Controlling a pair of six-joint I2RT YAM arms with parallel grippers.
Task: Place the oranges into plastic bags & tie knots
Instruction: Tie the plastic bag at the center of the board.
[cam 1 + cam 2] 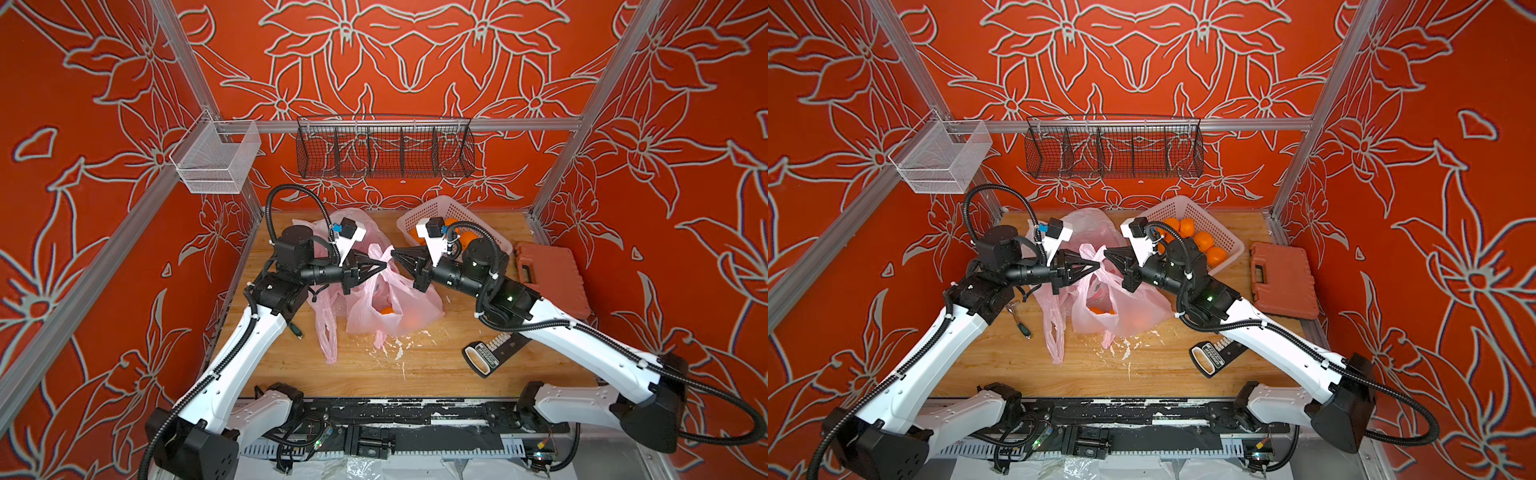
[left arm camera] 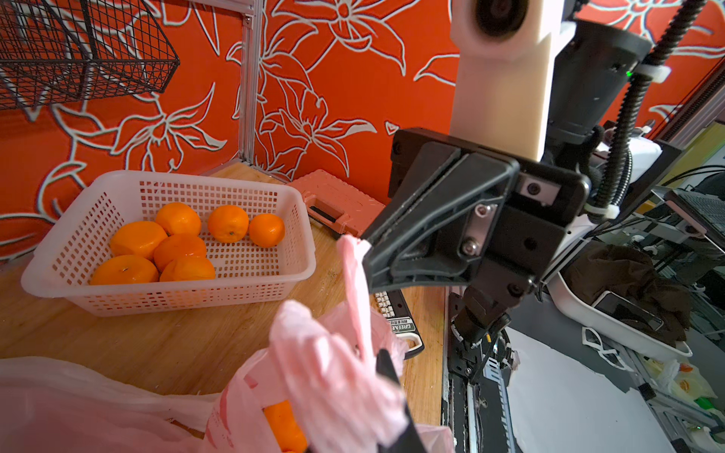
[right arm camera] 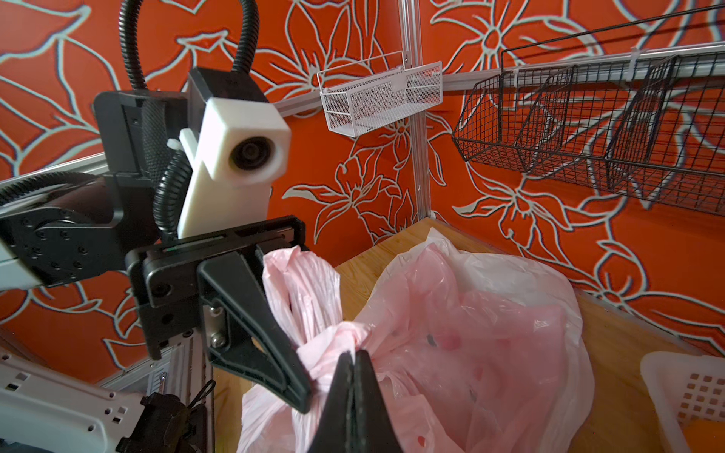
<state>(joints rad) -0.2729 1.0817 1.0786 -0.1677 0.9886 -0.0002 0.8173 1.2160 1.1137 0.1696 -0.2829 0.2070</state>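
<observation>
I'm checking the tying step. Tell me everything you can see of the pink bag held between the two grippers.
The pink bag is thin, translucent, crinkled plastic with red print, slumped upright on the wooden table. An orange shows through its open mouth. Its handle straps are gathered up and twisted together; the left gripper and right gripper, both shut, pinch them from opposite sides above the bag.

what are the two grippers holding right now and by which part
Both hold the pink bag of oranges by its handles: the left gripper pinches one, the right gripper the other.
</observation>
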